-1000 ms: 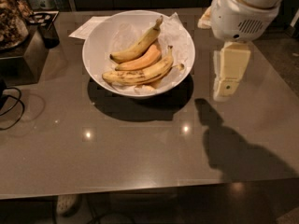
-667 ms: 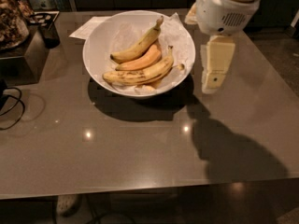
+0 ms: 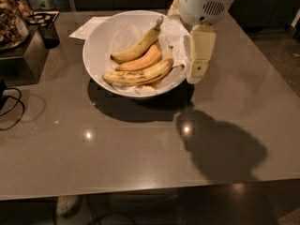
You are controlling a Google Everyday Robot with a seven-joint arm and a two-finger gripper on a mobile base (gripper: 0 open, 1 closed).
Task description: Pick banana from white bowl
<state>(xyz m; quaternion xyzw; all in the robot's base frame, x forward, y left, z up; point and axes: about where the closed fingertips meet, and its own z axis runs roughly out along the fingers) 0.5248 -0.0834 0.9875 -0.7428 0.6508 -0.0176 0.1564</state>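
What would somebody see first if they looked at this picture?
Probably the big white bowl at the back of the grey table, holding a pile of bananas, with the long speckled banana in front. Next, the robot's cream gripper hanging by the bowl's right rim, above its dark shadow on the table.

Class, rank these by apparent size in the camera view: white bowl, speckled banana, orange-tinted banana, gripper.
1. white bowl
2. speckled banana
3. orange-tinted banana
Unranked: the gripper, hanging beside the bowl's right rim, looks roughly banana-sized but may be nearer the camera.
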